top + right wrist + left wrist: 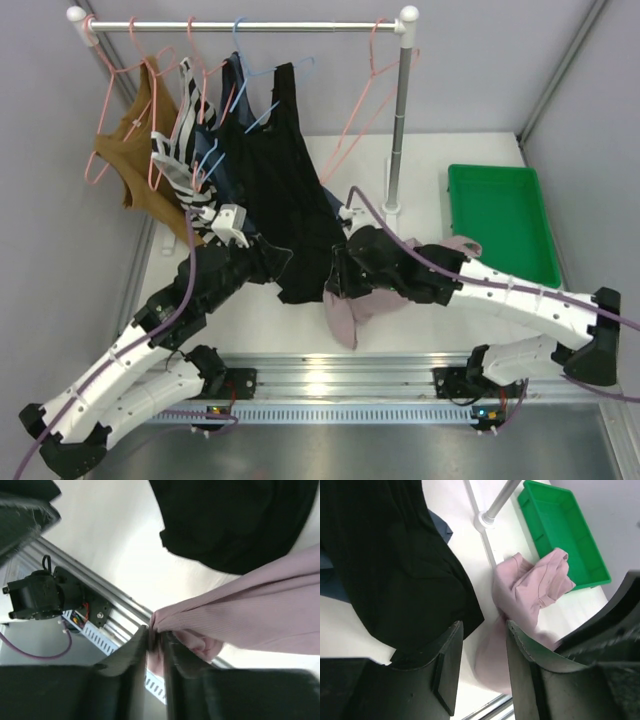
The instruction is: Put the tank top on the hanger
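The mauve-pink tank top [345,315] hangs bunched from my right gripper [340,278] above the table's near middle, and part of it lies beneath the right arm. In the right wrist view the right gripper [156,636] is shut on a fold of the tank top [250,615]. My left gripper [285,262] is in front of the lower left part of the hanging black top. In the left wrist view the left gripper [485,632] is open, with the tank top [530,590] close beyond its fingers. An empty salmon-pink hanger [375,45] hangs at the rail's right end.
A black top [285,180] hangs mid-rail down to the table, with striped and mustard-brown tops [135,150] and more hangers to its left. The rack's right post [400,120] stands behind the grippers. A green tray [500,220] sits at the right.
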